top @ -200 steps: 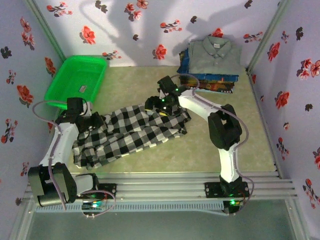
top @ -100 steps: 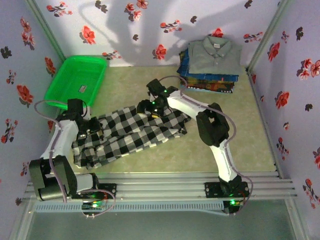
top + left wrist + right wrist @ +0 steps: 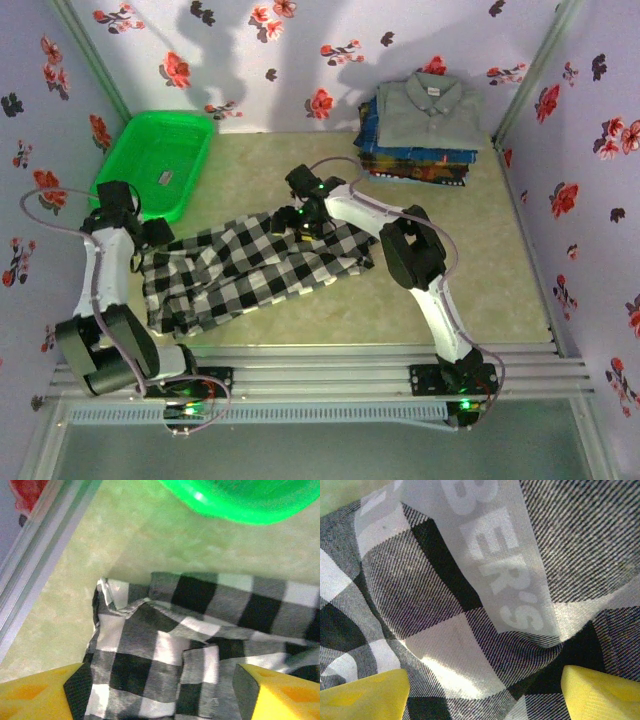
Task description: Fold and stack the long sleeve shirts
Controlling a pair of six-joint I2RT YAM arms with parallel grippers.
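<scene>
1. Floral walls (image 3: 250, 40) around pale green table (image 3: 480, 270).
2. Left gripper (image 3: 160, 686): jaws wide apart, nothing held. Checked shirt (image 3: 250, 268) edge lies right below and ahead of it, green basket (image 3: 250, 497) further ahead.
3. Right gripper (image 3: 485, 690): jaws spread, close over checked cloth, lettered strip (image 3: 490, 555) just ahead.
4. Folded shirt stack (image 3: 420, 130), grey on top, well beyond right gripper.

Black-and-white checked cloth shirt (image 3: 255, 265): soft woven twill, diagonal ribs visible up close, matt, creased. Its pale printed label strip (image 3: 495, 565): smoother, slight sheen. Green plastic basket (image 3: 150, 145): glossy, smooth. Pale green mottled counter (image 3: 260, 160): hard, matt. Folded grey cloth shirt (image 3: 430, 110): fine weave, matt. Silver metal rails (image 3: 320, 365): ribbed, satin.
</scene>
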